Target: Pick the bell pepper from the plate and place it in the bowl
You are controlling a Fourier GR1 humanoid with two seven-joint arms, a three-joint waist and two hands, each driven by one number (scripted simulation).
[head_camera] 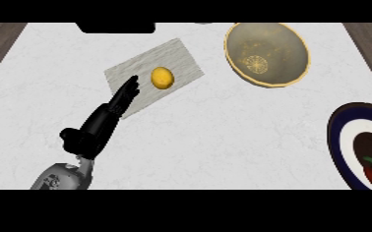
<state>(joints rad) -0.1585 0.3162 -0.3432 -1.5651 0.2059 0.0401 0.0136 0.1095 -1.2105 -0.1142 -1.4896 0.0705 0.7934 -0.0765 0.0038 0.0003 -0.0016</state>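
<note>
the left black hand (109,112), fingers straight and holding nothing, reaches toward a small yellow oval fruit (163,77) on the grey rectangular slab (127,73), so it may grab the wrong thing: the bell pepper (367,160) barely shows on the dark round plate (340,128), at the white marbled table's (218,128) right edge, well apart from the tan bowl (266,53).
</note>
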